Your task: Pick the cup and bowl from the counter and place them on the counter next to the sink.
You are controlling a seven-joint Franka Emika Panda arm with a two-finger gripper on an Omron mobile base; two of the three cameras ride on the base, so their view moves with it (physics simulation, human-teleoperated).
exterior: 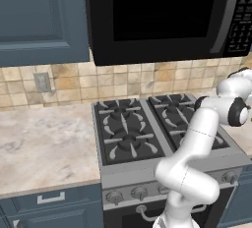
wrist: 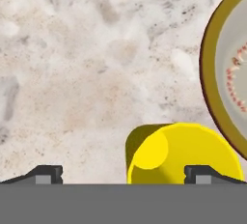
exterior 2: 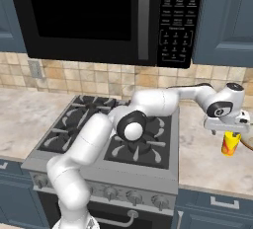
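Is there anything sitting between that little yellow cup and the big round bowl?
No. In the hand view, just bare beige marbled stone counter separates the small yellow cup from the shallow tan-rimmed speckled bowl.

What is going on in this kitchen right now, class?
A white robot arm reaches across the stove to the counter on its right. Its claw hangs open just above a small yellow cup, which stands on the counter and is not yet gripped. In the hand view a bowl with a brown rim sits on the counter close beside the cup. Neither has been lifted.
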